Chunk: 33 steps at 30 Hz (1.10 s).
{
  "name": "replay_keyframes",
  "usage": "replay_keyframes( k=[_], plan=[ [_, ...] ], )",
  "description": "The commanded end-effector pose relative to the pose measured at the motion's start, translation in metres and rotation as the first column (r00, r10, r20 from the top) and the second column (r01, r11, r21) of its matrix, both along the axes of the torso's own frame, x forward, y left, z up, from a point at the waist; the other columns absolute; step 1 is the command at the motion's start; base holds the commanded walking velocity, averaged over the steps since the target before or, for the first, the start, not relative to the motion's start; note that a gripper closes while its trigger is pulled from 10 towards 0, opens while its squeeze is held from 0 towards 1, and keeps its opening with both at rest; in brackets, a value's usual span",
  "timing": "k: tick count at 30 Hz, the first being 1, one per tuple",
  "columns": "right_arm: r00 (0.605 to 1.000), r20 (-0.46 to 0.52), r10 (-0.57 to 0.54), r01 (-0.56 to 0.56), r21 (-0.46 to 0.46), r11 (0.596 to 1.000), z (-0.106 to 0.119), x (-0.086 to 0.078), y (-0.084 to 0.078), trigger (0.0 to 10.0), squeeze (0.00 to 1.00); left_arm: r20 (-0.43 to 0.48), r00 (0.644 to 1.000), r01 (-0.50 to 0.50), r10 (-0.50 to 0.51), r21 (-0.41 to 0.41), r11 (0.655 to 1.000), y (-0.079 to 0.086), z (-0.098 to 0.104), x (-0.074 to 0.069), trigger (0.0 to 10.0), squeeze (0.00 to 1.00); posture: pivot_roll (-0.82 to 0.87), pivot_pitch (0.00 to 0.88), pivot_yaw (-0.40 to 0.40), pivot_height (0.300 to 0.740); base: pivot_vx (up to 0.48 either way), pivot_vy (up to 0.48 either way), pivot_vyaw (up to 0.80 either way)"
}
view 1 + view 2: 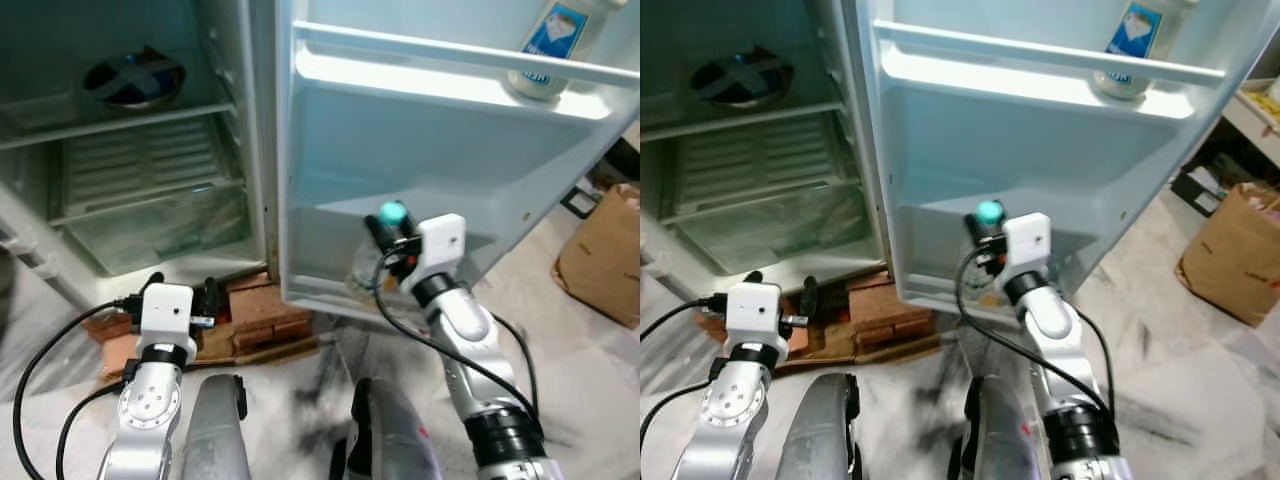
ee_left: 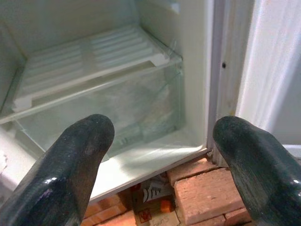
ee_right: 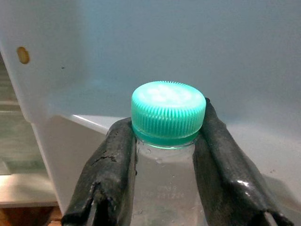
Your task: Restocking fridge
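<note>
1. Head cameras: the white fridge door (image 1: pixel 450 150) is swung open. The right hand (image 1: pixel 385 238) is up against the door's lower part, pinching a clear plastic bottle with a teal screw cap (image 1: pixel 392 212) by the neck. The cap pokes out just above the black fingers, and the bottle body hangs down at the bottom door shelf (image 1: pixel 330 290). I can't tell if it's actually resting in there.
2. Same views, higher up: a white bottle with a blue label (image 1: pixel 552 45) stands in the upper door rack (image 1: pixel 440 50). Inside the fridge cabinet a dark round bowl (image 1: pixel 133 80) sits on a shelf, with a ribbed white shelf (image 1: pixel 140 165) and a clear crisper drawer (image 1: pixel 160 225) under it.
3. Still the head views: the left hand (image 1: pixel 183 292) hangs low in front of the fridge's bottom edge, near the reddish bricks (image 1: pixel 265 305) under the fridge. A brown paper bag (image 1: pixel 605 255) sits on the floor off to the right.
4. Left wrist view: the two black fingers (image 2: pixel 70 165) are spread wide apart, nothing between them. They're facing the crisper drawer and the bricks.
5. Right wrist view: both fingers (image 3: pixel 108 174) press on the bottle neck right under the teal cap, one on each side, with the white door wall close behind.
</note>
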State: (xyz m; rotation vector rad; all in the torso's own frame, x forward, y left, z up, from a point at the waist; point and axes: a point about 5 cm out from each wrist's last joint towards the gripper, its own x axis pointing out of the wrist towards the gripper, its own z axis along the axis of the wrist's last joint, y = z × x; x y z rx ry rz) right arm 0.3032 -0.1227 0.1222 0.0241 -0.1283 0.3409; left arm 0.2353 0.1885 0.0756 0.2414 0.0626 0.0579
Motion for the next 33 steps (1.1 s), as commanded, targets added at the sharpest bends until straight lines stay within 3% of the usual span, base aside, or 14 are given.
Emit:
replay_keyframes(
  k=[1,9,12,14,16,24,33],
  plan=[
    [0.999,0.026,0.024,-0.024,0.006,1.0,0.005,0.001,0.008,10.0,0.0,-0.006,1.0,-0.022,0.022,0.0,1.0,0.005,-0.001,-0.004,10.0,0.0,0.14,0.14,-0.081,0.602,0.0,0.0,0.0],
    [0.999,0.009,0.039,-0.039,0.001,0.999,0.001,0.002,0.009,10.0,0.0,-0.017,0.998,-0.062,0.062,0.02,0.998,0.007,0.0,-0.009,10.0,0.0,0.15,0.162,-0.088,0.587,0.0,0.0,0.0],
    [0.998,0.005,0.058,-0.058,-0.003,0.998,0.0,0.004,0.014,10.0,0.0,-0.021,0.997,-0.069,0.07,0.06,0.996,0.009,0.002,-0.014,10.0,0.0,0.16,0.177,-0.088,0.567,0.0,0.0,0.0],
    [0.997,0.009,0.079,-0.079,-0.014,0.997,0.001,0.006,0.018,10.0,0.0,-0.002,0.998,-0.063,0.064,0.146,0.987,0.009,0.006,-0.017,10.0,0.0,0.16,0.195,-0.086,0.552,0.0,0.0,0.0],
    [0.996,0.013,0.088,-0.088,-0.019,0.996,0.001,0.007,0.02,10.0,0.0,0.001,0.998,-0.055,0.056,0.16,0.986,0.008,0.007,-0.018,10.0,0.0,0.16,0.199,-0.085,0.547,0.0,0.0,0.0],
    [0.984,0.095,0.151,-0.145,-0.063,0.987,0.016,0.025,0.038,10.0,0.0,0.033,0.998,-0.063,0.056,0.304,0.951,0.007,0.018,-0.032,10.0,0.0,0.2,0.237,-0.087,0.532,0.0,0.0,0.0],
    [0.949,0.236,0.21,-0.181,-0.137,0.974,0.048,0.045,0.063,10.0,0.0,0.02,0.998,-0.061,0.057,0.319,0.946,0.007,0.022,-0.042,10.0,0.0,0.24,0.264,-0.095,0.532,0.0,0.0,0.0]
  ],
)
